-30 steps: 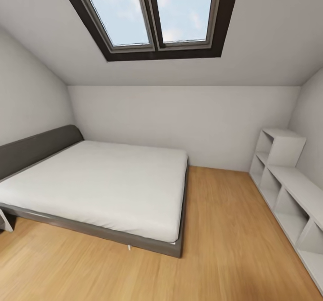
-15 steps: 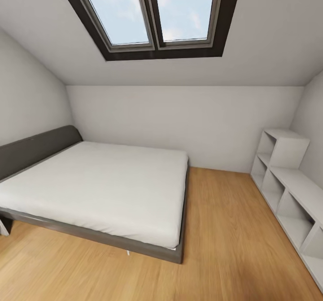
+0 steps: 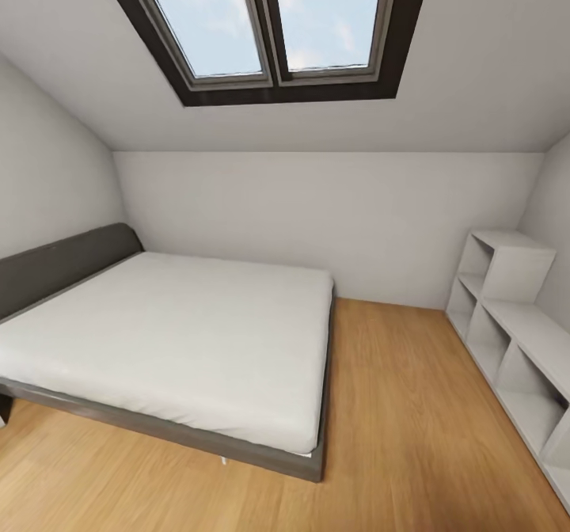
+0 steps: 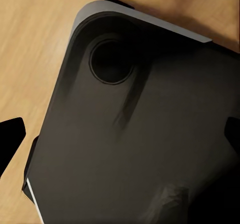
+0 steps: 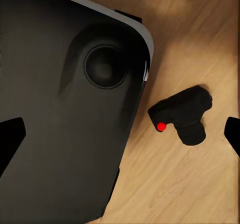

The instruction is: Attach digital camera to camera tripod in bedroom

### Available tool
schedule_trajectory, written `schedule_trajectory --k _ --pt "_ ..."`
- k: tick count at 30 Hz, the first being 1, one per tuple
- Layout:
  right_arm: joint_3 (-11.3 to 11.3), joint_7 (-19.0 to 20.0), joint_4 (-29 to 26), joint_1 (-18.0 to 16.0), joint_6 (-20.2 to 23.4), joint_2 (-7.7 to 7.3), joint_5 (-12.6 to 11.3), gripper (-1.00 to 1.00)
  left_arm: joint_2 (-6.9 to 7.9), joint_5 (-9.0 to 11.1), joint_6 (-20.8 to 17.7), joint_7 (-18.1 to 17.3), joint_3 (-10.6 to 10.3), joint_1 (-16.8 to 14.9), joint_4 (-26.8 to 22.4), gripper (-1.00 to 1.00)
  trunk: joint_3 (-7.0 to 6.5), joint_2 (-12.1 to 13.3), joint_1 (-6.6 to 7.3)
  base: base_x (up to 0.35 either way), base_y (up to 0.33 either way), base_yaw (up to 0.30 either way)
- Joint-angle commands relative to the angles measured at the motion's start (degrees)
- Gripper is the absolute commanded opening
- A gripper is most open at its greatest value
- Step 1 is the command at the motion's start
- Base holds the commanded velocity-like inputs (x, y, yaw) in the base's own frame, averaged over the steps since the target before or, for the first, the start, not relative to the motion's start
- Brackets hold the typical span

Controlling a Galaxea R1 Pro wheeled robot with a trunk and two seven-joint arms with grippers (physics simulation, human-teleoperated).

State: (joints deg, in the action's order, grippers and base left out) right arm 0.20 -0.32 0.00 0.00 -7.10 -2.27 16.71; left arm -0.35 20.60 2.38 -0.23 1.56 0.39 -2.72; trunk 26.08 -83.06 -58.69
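A: What does the head view give us?

B: The bedroom: a bed (image 3: pixel 182 334) on the left, cube shelves (image 3: pixel 514 342) along the right wall, a skylight (image 3: pixel 269 25) overhead, bare wood floor (image 3: pixel 396 437) between. I can't pick out a tripod here

A: And the camera (image 5: pixel 182 113)?

B: It lies on the floor in the right wrist view, red dot up, just beside the robot's dark base (image 5: pixel 60 109) and apart from it. Nothing holds it

A: Jaws?

B: The right gripper (image 5: pixel 120 136) has its fingertips spread wide at the frame edges, nothing between them. The left gripper (image 4: pixel 120 136) looks the same, spread over the base

A: So which step?

B: I'd say the search, before any pickup. Next the right arm should come down over the camera and close on its body; then the tripod must be found
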Motion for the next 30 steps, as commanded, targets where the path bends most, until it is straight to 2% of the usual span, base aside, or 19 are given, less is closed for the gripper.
schedule_trajectory --k 1,19,30 --pt "0.0 0.0 0.0 0.0 -0.2 -0.01 0.3 1.0 -0.03 0.2 0.1 0.0 0.1 0.0 -0.1 1.0 0.03 0.0 -0.03 0.314 0.0 0.0" --pt "-0.2 0.0 0.0 0.0 -0.3 0.04 0.1 1.0 -0.09 0.2 0.0 0.0 0.1 0.0 -0.1 1.0 0.03 0.0 -0.03 0.321 0.0 -0.006" --pt "-0.4 0.0 0.0 0.0 -0.3 0.08 -0.1 1.0 -0.13 0.2 0.1 0.0 0.2 0.0 -0.1 1.0 0.03 0.0 -0.03 0.302 0.0 -0.197"
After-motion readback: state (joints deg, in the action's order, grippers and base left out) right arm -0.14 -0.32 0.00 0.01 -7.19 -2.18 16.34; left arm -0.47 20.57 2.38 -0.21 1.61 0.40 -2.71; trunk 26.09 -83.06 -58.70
